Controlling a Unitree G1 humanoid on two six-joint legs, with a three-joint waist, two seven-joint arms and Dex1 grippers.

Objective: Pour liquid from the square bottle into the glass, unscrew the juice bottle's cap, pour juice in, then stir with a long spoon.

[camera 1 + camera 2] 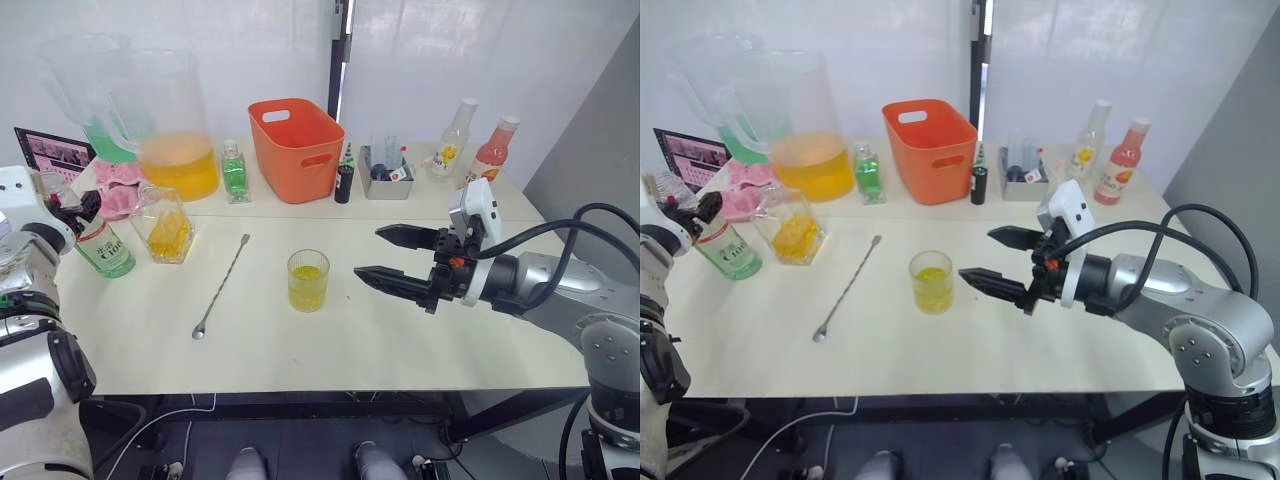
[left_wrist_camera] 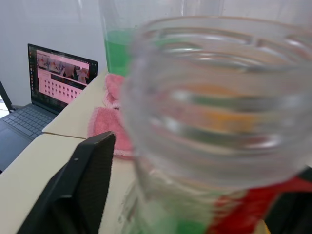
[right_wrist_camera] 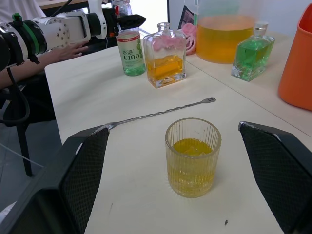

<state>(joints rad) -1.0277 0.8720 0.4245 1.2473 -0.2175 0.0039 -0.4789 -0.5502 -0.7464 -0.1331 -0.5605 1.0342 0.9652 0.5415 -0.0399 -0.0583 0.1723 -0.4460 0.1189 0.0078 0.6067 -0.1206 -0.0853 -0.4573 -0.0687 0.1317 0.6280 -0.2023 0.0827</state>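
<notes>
Glass (image 1: 308,280) at mid-table already holds yellow liquid, so in the head view the first pour looks done, with the spoon (image 1: 222,285) lying unused beside it and the right gripper (image 1: 390,255) wide open nearby. In the left wrist view the left gripper (image 2: 195,195) is opening around the juice bottle (image 2: 214,122), seemingly uncapped. The right wrist view shows the square bottle (image 3: 165,56) beside it, nothing blocking the glass.

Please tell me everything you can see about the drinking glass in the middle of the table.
The glass is a short, clear tumbler with fine vertical ribs. It stands upright on the pale table, partly filled with yellow liquid. Nothing touches it. The right claw is open beside it, its fingers apart on either side in the right wrist view. The long spoon lies flat on the table close by, apart from the glass.
</notes>
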